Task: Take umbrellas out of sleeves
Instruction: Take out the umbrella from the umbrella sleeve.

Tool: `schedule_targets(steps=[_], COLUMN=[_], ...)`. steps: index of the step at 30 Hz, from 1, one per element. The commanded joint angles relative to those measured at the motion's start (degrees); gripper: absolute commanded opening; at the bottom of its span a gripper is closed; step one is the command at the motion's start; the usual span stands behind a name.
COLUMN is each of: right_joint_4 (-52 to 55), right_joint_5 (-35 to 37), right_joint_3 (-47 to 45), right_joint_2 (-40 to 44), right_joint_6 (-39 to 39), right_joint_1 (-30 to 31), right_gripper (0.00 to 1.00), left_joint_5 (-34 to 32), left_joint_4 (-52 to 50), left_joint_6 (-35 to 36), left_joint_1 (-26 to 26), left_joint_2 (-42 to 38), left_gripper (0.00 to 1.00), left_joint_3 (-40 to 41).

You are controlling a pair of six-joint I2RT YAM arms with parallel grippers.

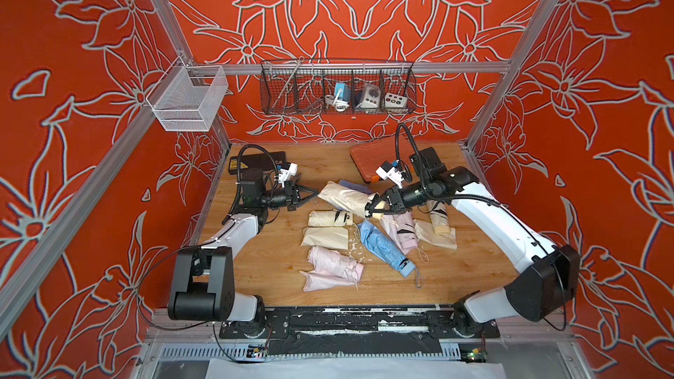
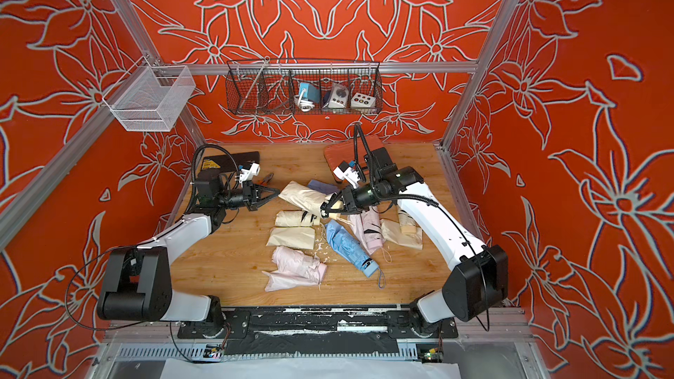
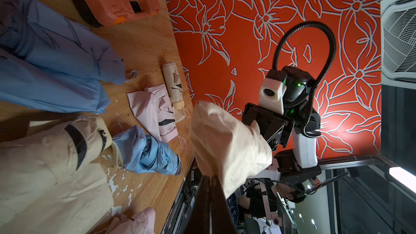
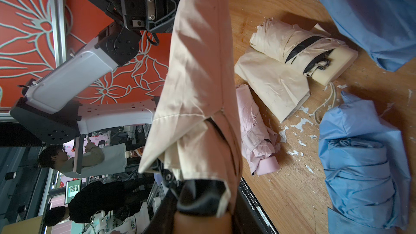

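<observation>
Cream sleeve (image 1: 344,196) hung above the surface (image 1: 262,271).
Left jaws pinched its tip; right jaws clamped the umbrella (image 4: 195,154) by its handle.

left pincer (image 1: 317,193) on cream sleeve (image 1: 345,198), right pincer (image 1: 371,209) gripping umbrella (image 1: 380,207)

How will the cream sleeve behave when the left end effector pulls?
Likely floppy: the cream sleeve looks thin, creased. Its mouth gapes around the umbrella, so it should slide off. The left end effector pinches only its tip; slipping possible.
</observation>
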State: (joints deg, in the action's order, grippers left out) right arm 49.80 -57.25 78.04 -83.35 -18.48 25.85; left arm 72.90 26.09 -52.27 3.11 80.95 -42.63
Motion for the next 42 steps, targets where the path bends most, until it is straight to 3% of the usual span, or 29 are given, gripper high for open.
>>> schedule_targets(steps=[1,4,5,7,10,12,13,19,22,24,29,32,33,34,37,42], right_joint_4=[2.23,1.01,0.26,-1.46,-3.95,-4.7,-5.09,-7.48,-7.28,-7.63,-7.81,-7.69,-7.59,-7.42,-5.8,-5.39], right_joint_5=[-0.01,-1.22,-1.57,-2.41,-3.94,-4.68,-4.83,-6.11,-5.68,-5.76,-5.68,-5.5,-5.43,-5.13,-4.1,-4.62], right_joint_3=[1.47,1.31,1.23,1.13,0.85,0.97,0.9,0.71,0.56,0.41,0.6,0.69,0.77,0.9,1.61,2.01], right_joint_2=[0.88,1.3,1.48,1.71,1.7,1.45,1.35,0.58,0.47,0.47,0.37,0.17,0.03,-0.01,-0.71,-1.02], right_joint_6=[1.86,1.32,0.85,-0.45,-2.27,-2.75,-3.06,-4.9,-4.73,-5.02,-5.25,-5.16,-5.09,-5.0,-4.08,-3.84], right_joint_1=[-0.58,-0.71,-0.71,-0.74,-0.78,-0.71,-0.71,-0.49,-0.47,-0.48,-0.46,-0.52,-0.53,-0.54,-0.53,-0.55], right_gripper=[0.0,0.0,0.0,0.01,0.01,0.01,0.01,0.01,0.01,0.01,0.01,0.01,0.01,0.01,0.02,0.22], left_joint_5=[-2.32,-2.39,-1.87,-1.19,-0.13,0.13,0.29,1.01,1.37,1.69,1.72,1.8,1.89,1.89,1.89,1.32], left_joint_4=[-2.13,2.04,3.23,2.0,-0.85,0.03,1.06,9.31,16.66,19.12,19.18,19.11,18.92,18.82,20.23,30.68], left_joint_6=[3.64,-1.57,-2.46,-1.86,0.93,0.05,-0.72,-6.79,-11.63,-13.3,-13.69,-13.93,-13.84,-13.82,-14.43,-21.69], left_joint_1=[1.72,2.31,2.42,1.26,-2.38,-3.1,-3.18,-6.06,-6.0,-6.0,-6.02,-6.02,-5.97,-5.84,-5.33,-3.9], left_joint_2=[-0.83,0.56,0.98,1.68,2.65,2.66,2.68,3.94,3.77,3.99,4.47,4.58,4.69,4.66,4.41,4.55], left_gripper=[0.0,0.0,0.06,0.53,0.67,0.82,0.95,0.98,0.97,0.88,0.41,0.25,0.16,0.0,0.0,0.0], left_joint_3=[-1.26,-0.37,-0.39,-0.9,-1.62,-1.1,-0.88,-0.19,0.62,0.84,0.72,0.54,0.5,0.58,1.0,2.64])
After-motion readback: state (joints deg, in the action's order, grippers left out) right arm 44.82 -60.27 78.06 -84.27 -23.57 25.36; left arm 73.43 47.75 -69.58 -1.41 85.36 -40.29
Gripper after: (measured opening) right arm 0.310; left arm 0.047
